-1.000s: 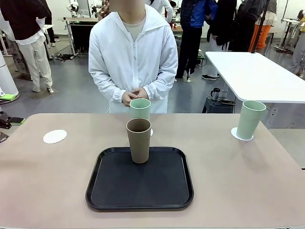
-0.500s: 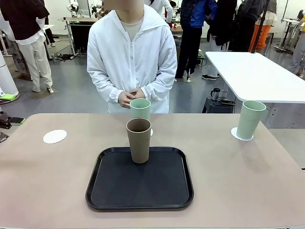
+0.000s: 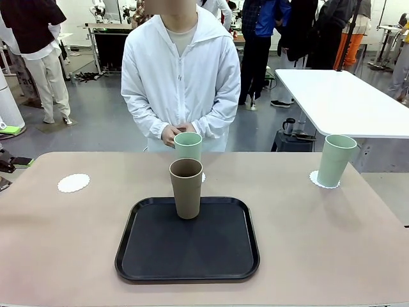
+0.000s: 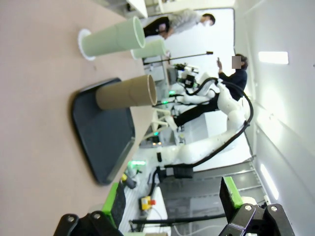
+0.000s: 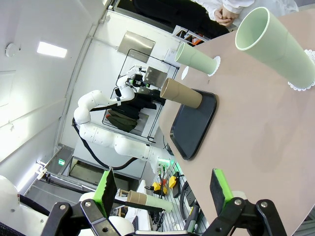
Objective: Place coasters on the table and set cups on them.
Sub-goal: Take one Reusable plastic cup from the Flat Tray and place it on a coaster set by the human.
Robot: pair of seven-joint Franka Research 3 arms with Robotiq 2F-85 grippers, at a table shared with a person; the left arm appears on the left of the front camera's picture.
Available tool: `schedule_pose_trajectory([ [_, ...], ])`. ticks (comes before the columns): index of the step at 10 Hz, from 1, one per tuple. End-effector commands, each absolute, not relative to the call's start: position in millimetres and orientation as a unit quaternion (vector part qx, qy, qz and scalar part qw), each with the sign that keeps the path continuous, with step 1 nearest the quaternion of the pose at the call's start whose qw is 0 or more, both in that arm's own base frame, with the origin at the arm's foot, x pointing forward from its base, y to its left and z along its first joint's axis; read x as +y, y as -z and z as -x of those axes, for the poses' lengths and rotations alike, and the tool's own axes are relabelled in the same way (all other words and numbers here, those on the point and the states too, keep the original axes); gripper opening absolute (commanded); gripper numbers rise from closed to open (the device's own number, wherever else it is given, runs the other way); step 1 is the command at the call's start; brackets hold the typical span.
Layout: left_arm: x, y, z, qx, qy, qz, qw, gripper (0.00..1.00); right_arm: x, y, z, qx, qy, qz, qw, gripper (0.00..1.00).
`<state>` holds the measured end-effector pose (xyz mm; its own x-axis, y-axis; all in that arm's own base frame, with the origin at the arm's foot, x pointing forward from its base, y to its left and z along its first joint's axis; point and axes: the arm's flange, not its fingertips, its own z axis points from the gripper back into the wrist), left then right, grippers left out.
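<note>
I read the right mint cup (image 3: 335, 160) and the middle mint cup (image 3: 188, 146) as done, each standing on its own disc; the tan cup (image 3: 186, 187) waits upright on the black tray (image 3: 147, 256), likely bound for the bare coaster (image 3: 73, 183) at left. My left pincer (image 4: 172, 199) and right pincer (image 5: 162, 187) gape apart, empty. Matte beige worktop (image 3: 319, 243); busy lab behind the person (image 3: 179, 77)

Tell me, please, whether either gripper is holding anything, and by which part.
Nothing is held. The left gripper and the right gripper both stand open and empty; the brown cup stands free on the tray.
</note>
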<state>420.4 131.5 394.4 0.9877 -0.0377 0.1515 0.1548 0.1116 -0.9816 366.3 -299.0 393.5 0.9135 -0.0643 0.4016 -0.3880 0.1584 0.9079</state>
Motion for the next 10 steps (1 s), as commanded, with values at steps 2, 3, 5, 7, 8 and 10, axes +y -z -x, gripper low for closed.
schedule_pose_trajectory([
  [2,133,-395,-420,-0.048,0.071,0.666,0.741,1.0,-298,-393,-366,-0.175,-0.108,-0.639,0.741,1.0],
  [3,133,-395,-420,-0.048,0.071,0.666,0.741,1.0,-298,-393,-366,-0.175,-0.108,-0.639,0.741,1.0],
  [5,132,-394,-420,-0.044,0.065,0.663,0.744,1.0,-298,-393,-366,-0.175,-0.108,-0.639,0.741,1.0],
  [7,105,-429,-435,-0.16,0.199,0.603,0.755,1.0,-298,-393,-366,-0.175,-0.108,-0.639,0.741,1.0],
  [8,88,-449,-445,-0.196,0.256,0.556,0.766,1.0,-298,-393,-366,-0.175,-0.108,-0.639,0.741,1.0],
  [10,49,-480,-451,-0.252,0.349,0.42,0.799,1.0,-298,-393,-366,-0.175,-0.108,-0.639,0.741,1.0],
])
